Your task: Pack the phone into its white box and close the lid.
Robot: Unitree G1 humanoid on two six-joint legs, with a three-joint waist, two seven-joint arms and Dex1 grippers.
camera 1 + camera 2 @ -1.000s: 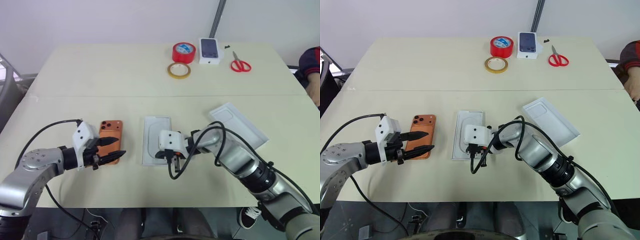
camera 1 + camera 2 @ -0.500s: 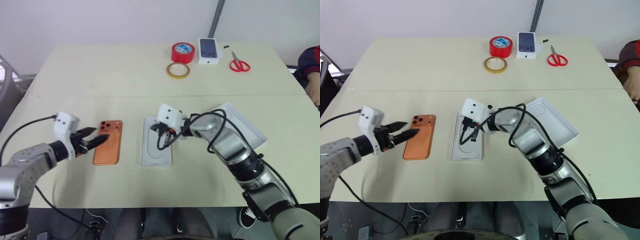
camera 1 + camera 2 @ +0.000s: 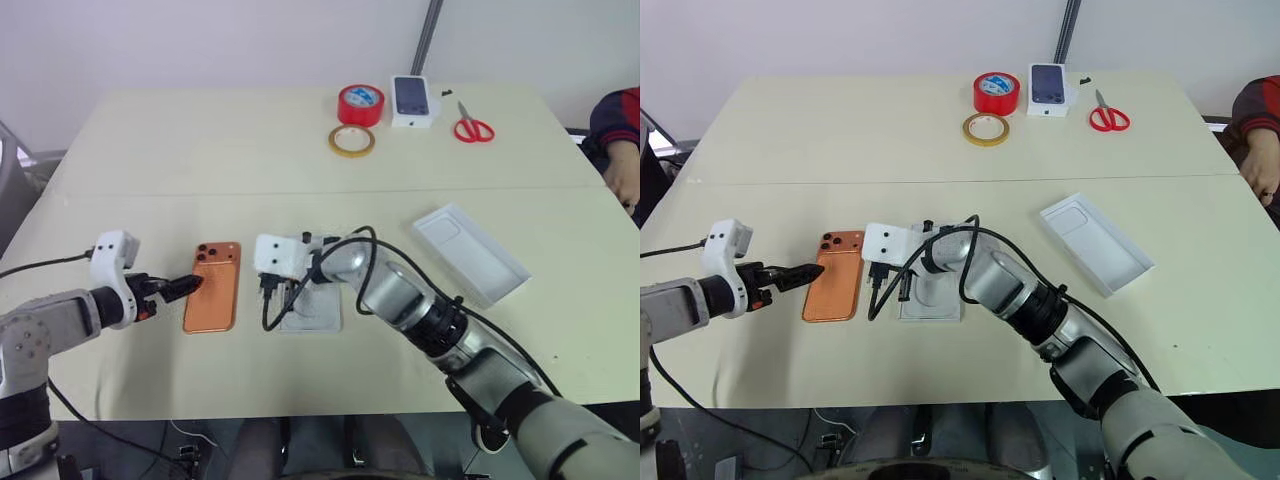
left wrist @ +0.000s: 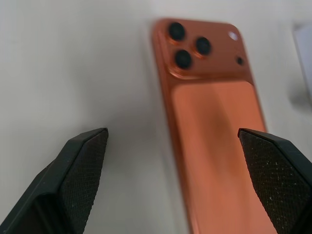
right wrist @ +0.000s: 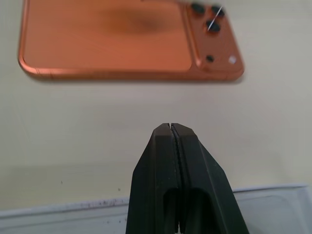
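Note:
The copper-orange phone (image 3: 212, 286) lies flat on the table, camera cluster at its far end. My left gripper (image 4: 170, 134) is open wide and sits low at the phone's left long edge, pointing at it with nothing between its fingers. My right gripper (image 5: 170, 126) is shut and empty, its tip just short of the phone's right edge. Its arm reaches across the white box (image 3: 318, 314) and hides most of it. The lid (image 3: 470, 252) lies inside-up at the right, showing a moulded phone outline.
At the table's far side stand a red tape roll (image 3: 360, 104), a yellow tape ring (image 3: 352, 140), a small white box printed with a dark phone (image 3: 414, 100) and red scissors (image 3: 472, 130). A person's arm (image 3: 615, 150) shows at the right edge.
My left gripper drew back from over the phone to its left edge, rolled and opened wider. My right arm swung left across the white box toward the phone, still shut.

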